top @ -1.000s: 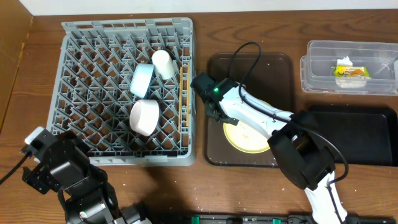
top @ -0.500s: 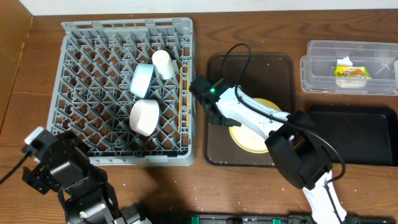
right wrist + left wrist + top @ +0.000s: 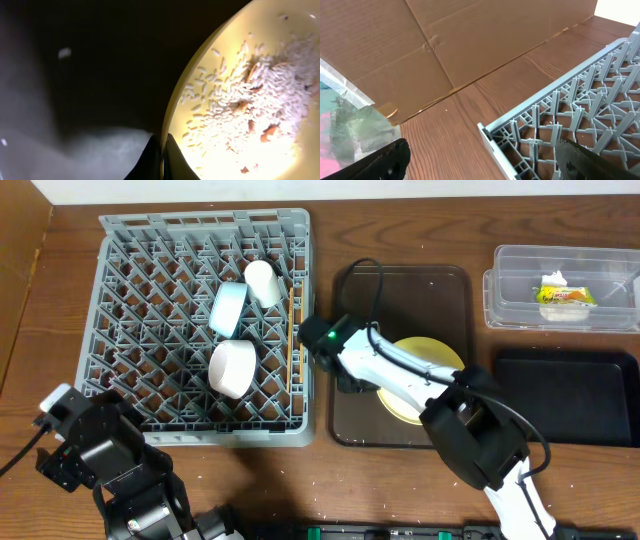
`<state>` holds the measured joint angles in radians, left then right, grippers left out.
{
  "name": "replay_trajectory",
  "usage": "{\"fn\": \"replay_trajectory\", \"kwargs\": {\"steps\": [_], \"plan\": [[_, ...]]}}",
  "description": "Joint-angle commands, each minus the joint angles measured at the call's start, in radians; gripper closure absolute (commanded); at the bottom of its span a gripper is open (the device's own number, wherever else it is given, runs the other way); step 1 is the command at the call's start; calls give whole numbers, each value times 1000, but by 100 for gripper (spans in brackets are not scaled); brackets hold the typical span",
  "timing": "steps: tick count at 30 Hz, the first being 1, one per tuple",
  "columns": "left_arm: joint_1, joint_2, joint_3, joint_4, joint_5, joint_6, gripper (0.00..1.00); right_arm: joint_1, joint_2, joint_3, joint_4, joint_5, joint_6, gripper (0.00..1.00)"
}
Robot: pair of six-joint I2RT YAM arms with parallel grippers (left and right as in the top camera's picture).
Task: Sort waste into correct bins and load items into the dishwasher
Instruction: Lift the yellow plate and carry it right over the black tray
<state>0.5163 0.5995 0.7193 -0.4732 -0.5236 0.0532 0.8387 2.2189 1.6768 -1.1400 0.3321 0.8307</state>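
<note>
The yellow plate [image 3: 428, 370] lies over the dark brown tray [image 3: 400, 290], with white rice grains [image 3: 250, 95] spread on it. My right gripper [image 3: 358, 383] is shut on the plate's left rim, and its fingers [image 3: 161, 157] pinch the edge. The grey dish rack [image 3: 150, 250] holds the white cup [image 3: 262, 280], the light blue bowl [image 3: 228, 308], the white bowl [image 3: 232, 368] and the chopsticks [image 3: 295, 330]. The crumpled wrapper [image 3: 565, 293] lies in the clear tub [image 3: 520, 260]. My left gripper [image 3: 485, 169] is open and empty over the rack's corner [image 3: 492, 132].
The shallow black tray [image 3: 585, 395] sits at the right, below the clear tub. A cardboard wall [image 3: 445, 40] stands beyond the rack's left side. The right arm's cable [image 3: 375, 275] loops over the brown tray. The left arm sits at the front left.
My right wrist has moved left toward the rack's edge. The plate in its grip has shifted up and right over the brown tray. The left arm has not moved.
</note>
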Motion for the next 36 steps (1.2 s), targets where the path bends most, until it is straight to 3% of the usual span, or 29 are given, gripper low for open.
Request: {"fn": "replay_trajectory", "kwargs": {"steps": [1, 20, 28, 36], "plan": [[3, -2, 23, -2, -12, 6, 6, 21, 24, 27, -23, 65, -25, 99], [3, -2, 23, -2, -12, 6, 6, 31, 24, 95, -143, 224, -71, 99], [3, -2, 23, -2, -12, 6, 6, 31, 24, 234, -285, 285, -67, 99], [3, -2, 23, -2, -12, 6, 6, 9, 24, 376, -437, 360, 108, 99]]}}
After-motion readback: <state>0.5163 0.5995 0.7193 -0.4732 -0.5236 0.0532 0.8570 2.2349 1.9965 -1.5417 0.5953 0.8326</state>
